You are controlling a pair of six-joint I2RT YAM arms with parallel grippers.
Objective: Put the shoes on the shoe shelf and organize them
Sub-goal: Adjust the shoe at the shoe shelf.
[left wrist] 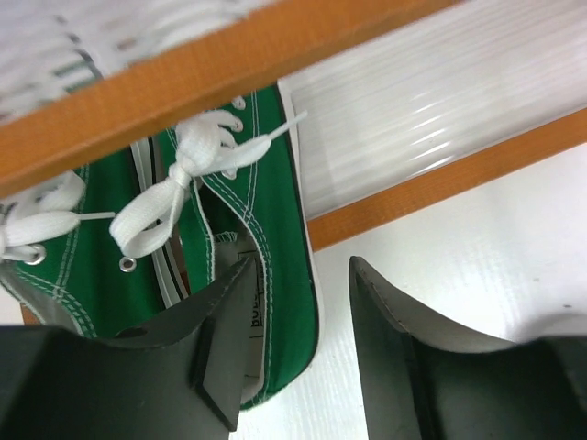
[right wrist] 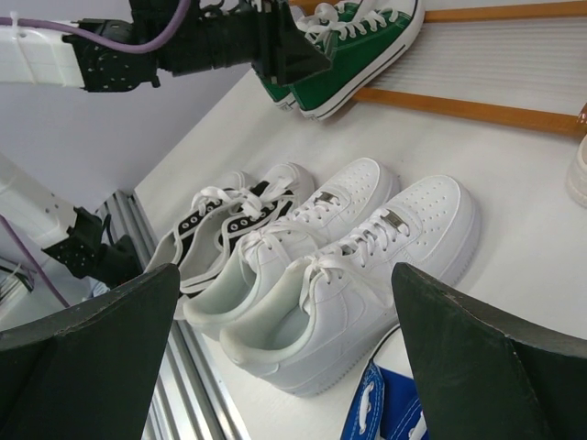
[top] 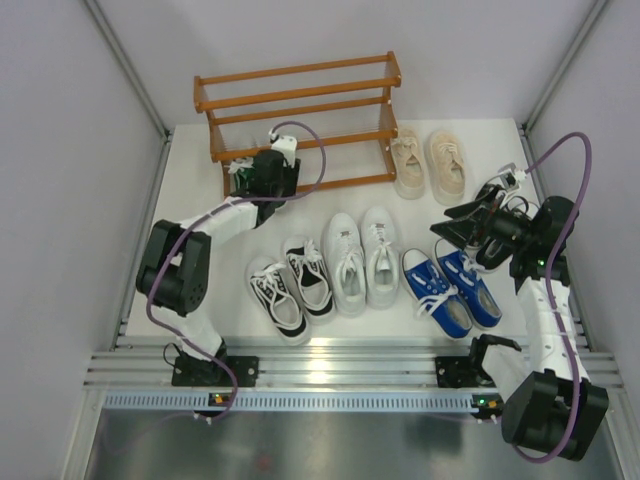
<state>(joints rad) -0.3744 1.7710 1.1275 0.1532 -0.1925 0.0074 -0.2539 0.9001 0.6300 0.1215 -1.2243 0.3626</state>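
The shoe shelf [top: 300,90] stands at the back of the table. A green pair of shoes [right wrist: 358,46] lies at its bottom left, toes under the rails. My left gripper [top: 262,172] is at the heel of the right-hand green shoe [left wrist: 275,229], open. One finger [left wrist: 215,339] is inside the heel opening and the other [left wrist: 394,339] is outside, with a gap to the heel wall. My right gripper [top: 450,225] hovers wide open and empty above the blue shoes [top: 455,290], facing the white pair [right wrist: 367,266].
A black-and-white pair [top: 290,285] lies left of the white pair [top: 360,260] in a row near the front. A beige pair [top: 430,160] sits right of the shelf. The shelf's rail [left wrist: 183,82] crosses just above the green shoes.
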